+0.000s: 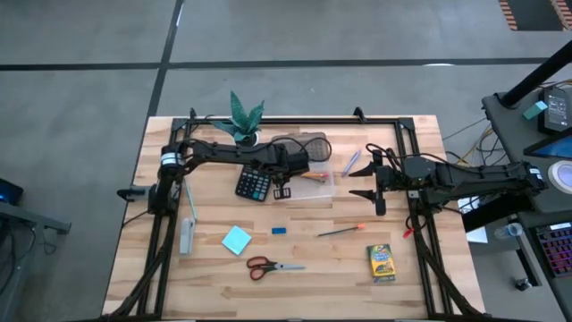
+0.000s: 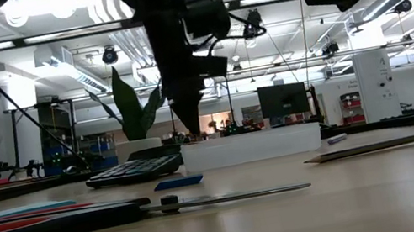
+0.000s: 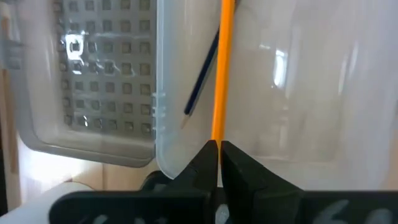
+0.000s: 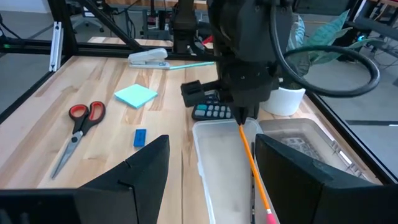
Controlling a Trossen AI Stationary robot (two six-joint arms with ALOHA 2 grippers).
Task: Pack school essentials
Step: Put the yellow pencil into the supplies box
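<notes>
My left gripper (image 1: 284, 186) (image 3: 219, 152) hangs over the near end of a clear plastic box (image 1: 318, 190) (image 4: 221, 171) and is shut on an orange pencil (image 3: 218, 87) (image 4: 254, 165). A blue pencil (image 3: 202, 74) lies inside the box. My right gripper (image 1: 362, 183) (image 4: 214, 180) is open, just right of the box, touching nothing. On the table lie red-handled scissors (image 1: 271, 266), a light-blue note pad (image 1: 237, 240), a blue eraser (image 1: 279, 230), a pencil with an orange end (image 1: 340, 231), pens (image 1: 350, 161) and a crayon box (image 1: 382, 262). My left gripper pinches the orange pencil's upper end (image 3: 217, 134) between its two fingers, coming from above and pointing down. The pencil slants away below the fingers, and its pink eraser end (image 4: 270, 215) reaches down into the clear box.
The box's lid (image 3: 102, 81) lies open beside it toward the far edge. A calculator (image 1: 253, 183) sits left of the box, a potted plant (image 1: 243, 121) behind it. A stapler (image 1: 186, 234) and a teal pen (image 1: 189, 199) lie on the left. A black frame rims the table.
</notes>
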